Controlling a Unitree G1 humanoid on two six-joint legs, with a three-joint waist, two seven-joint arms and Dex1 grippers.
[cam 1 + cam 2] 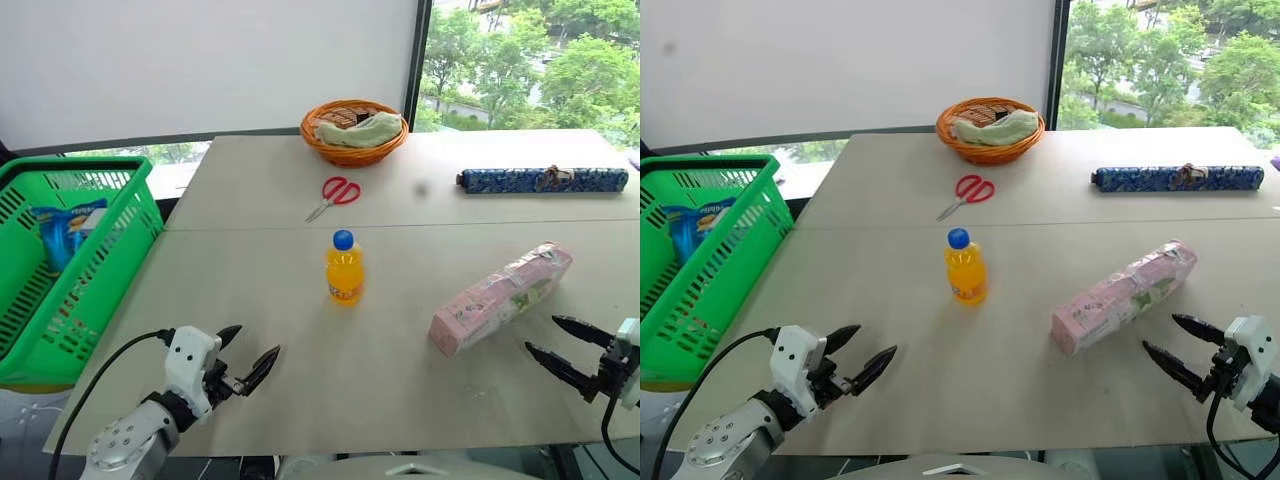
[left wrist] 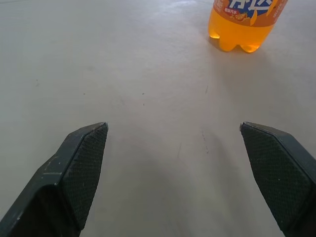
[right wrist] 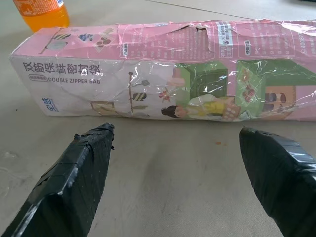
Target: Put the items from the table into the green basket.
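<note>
The left gripper (image 1: pixel 250 357) and right gripper (image 1: pixel 558 343) hover spread wide, empty. On the table (image 1: pixel 250 190) stand the orange-drink bottle (image 1: pixel 344 268) (upright) and pink pack (image 1: pixel 502 296); the green basket (image 1: pixel 100 270) sits at the table's left edge.

The green basket (image 1: pixel 95 240) runs off the left edge, so its far side can't be seen. The blue packet (image 1: pixel 62 230) inside is half hidden by the slotted wall (label unreadable). In the left wrist view the orange-drink bottle (image 2: pixel 244 22) is cut at the top, cap gone. The pink pack (image 3: pixel 197 69) runs off the right wrist view.
</note>
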